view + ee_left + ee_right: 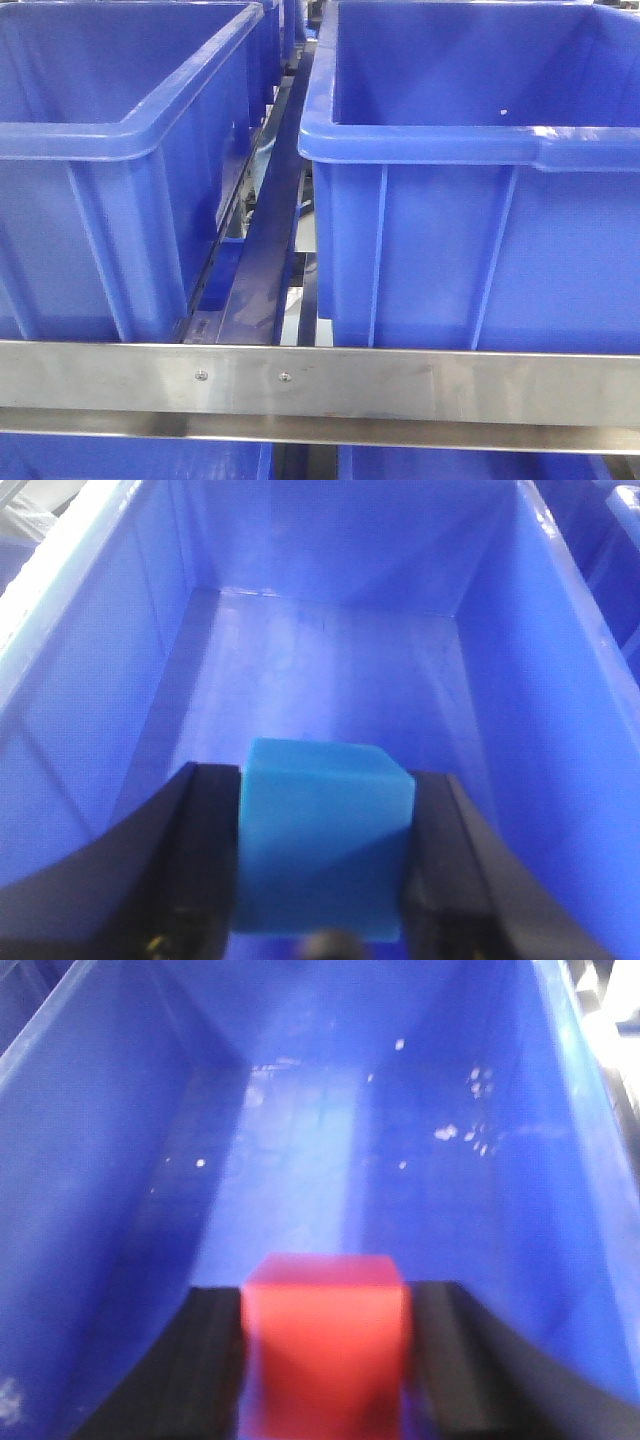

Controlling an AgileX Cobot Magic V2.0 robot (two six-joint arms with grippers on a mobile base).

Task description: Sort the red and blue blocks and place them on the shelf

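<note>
Pinching a small matte blue cube [325, 845] low in the frame, my left gripper [322, 865] is hanging over a large blue plastic bin [300, 670]. My right gripper [325, 1360] is clamping a bright red cube [325, 1345] above another blue bin [300, 1130]. Both are sitting behind the shelf's brushed-metal rail [400, 385].

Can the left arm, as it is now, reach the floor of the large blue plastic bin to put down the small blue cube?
Probably yes. The left tool holds the small blue cube inside the large blue plastic bin, and nothing visible lies on the floor ahead.
</note>
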